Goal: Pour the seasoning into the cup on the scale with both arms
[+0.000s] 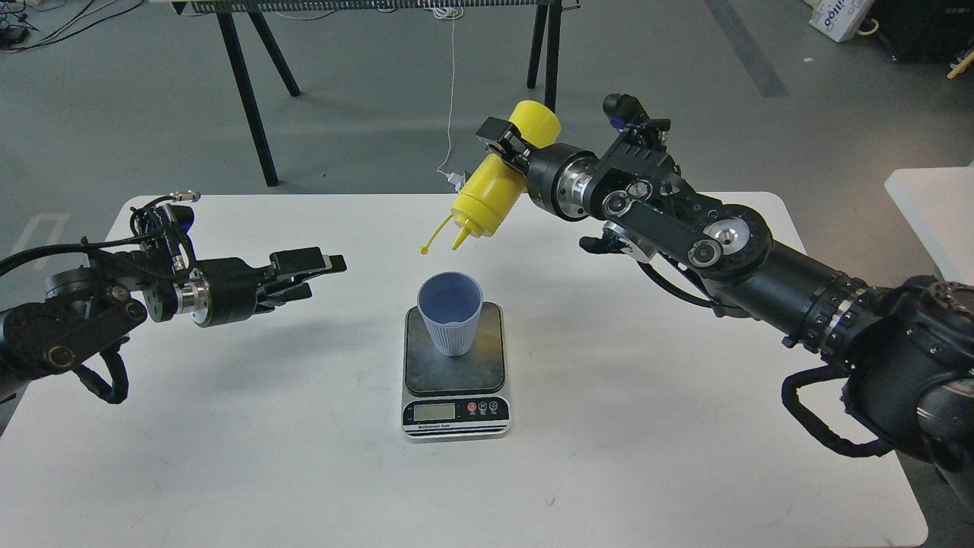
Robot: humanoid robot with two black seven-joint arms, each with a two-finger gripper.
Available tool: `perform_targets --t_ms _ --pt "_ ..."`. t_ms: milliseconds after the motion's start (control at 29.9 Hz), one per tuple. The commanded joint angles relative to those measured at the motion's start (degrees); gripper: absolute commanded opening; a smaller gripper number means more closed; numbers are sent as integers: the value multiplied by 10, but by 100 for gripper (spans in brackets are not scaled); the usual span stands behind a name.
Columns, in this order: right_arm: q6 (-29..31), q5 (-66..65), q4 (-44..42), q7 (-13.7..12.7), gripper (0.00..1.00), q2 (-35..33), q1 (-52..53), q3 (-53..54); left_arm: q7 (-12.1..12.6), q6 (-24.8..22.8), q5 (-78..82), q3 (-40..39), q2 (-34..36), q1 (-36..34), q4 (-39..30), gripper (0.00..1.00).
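Observation:
The light blue ribbed cup (pixel 450 313) stands upright on the dark plate of the scale (pixel 455 373) at the table's middle. My right gripper (pixel 508 151) is shut on the yellow seasoning bottle (pixel 493 185), which is tipped with its nozzle pointing down-left, just above and behind the cup's rim. The cap hangs on its strap beside the nozzle. My left gripper (pixel 323 268) is empty and hovers left of the cup, well apart from it, fingers close together pointing right.
The white table (pixel 228 457) carries only the scale and cup. Black trestle legs (pixel 245 84) stand on the grey floor behind it. A second white surface (pixel 932 205) shows at the far right.

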Motion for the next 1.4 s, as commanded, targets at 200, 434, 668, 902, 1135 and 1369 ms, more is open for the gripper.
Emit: perform_targets --t_ms 200,434,668,902,1135,1369 --pt "0 -11 -1 1 2 5 7 -43 0 0 -6 0 -1 5 4 100" --pt "-8 -11 -4 1 2 5 8 -43 0 0 -6 0 5 12 4 100" --pt "-23 -11 -12 1 2 5 22 -42 0 0 -6 -1 6 11 4 100" --pt "-36 -8 -14 1 2 5 33 -9 0 0 -5 -1 0 11 4 100" --pt "-39 -5 -18 1 2 5 34 51 0 0 -4 0 -1 7 4 100" --pt "-39 -4 -18 1 2 5 45 103 0 0 -5 0 0 5 3 100"
